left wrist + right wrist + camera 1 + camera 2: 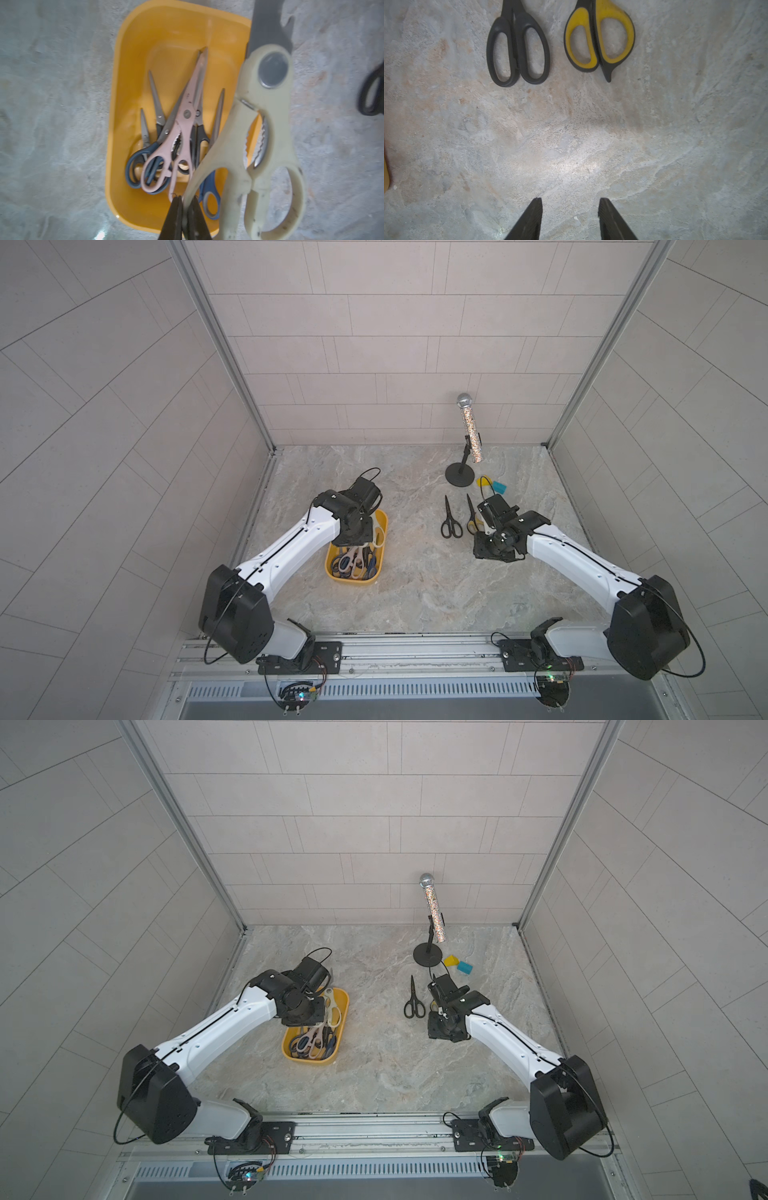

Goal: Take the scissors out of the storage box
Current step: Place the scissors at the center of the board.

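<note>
Over the box [176, 31]: the left pincer [185, 200] is clenched on one handle loop of the cream shears [230, 135].
Cream shears: held close under the left wrist, lying across the box's long wall on the side nearer the other arm; whether they touch the rim I cannot tell.
Box contents: the pink shears [185, 116] lie on top of a heap of blue-handled scissors [128, 168] and black-handled scissors [199, 135].
Box position: on the counter [415, 593], on the left arm's side.
Right pincer [570, 201]: released, holding nothing, above bare counter.
Out of the box: black scissors [518, 52] and yellow-and-black scissors [600, 37] lie side by side on the counter, not touching, handles toward the right pincer.
Back of the counter: a microphone [469, 427] on a stand, with a yellow block [451, 960] and a blue block [464, 967] beside its base.
</note>
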Robot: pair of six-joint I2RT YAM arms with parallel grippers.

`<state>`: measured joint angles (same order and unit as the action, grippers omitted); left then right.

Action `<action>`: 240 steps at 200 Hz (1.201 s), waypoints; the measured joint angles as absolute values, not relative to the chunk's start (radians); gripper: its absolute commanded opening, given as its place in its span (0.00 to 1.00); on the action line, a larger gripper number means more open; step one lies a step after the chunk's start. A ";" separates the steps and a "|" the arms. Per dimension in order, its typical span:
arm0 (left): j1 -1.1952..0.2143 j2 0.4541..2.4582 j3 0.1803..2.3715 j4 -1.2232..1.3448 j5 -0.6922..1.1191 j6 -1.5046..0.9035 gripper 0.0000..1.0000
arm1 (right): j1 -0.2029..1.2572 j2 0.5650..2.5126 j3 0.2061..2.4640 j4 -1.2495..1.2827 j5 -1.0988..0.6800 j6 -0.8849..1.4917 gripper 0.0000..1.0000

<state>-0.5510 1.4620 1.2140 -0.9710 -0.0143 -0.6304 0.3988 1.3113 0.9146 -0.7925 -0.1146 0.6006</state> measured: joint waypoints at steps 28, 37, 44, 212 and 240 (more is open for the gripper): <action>-0.598 1.555 1.264 -0.884 0.031 -0.701 0.00 | 0.372 1.310 0.906 -0.794 -0.128 0.587 0.49; -0.615 1.591 1.292 -0.856 0.039 -0.720 0.00 | 0.363 1.307 0.903 -0.794 -0.133 0.583 0.49; -0.627 1.617 1.314 -0.836 0.044 -0.732 0.00 | 0.356 1.304 0.900 -0.794 -0.135 0.580 0.49; -0.689 2.135 1.578 -0.689 0.125 -0.813 0.01 | 0.294 1.277 0.857 -0.796 -0.163 0.553 0.49; -0.690 2.146 1.594 -0.697 0.133 -0.804 0.21 | 0.290 1.277 0.857 -0.795 -0.167 0.553 0.49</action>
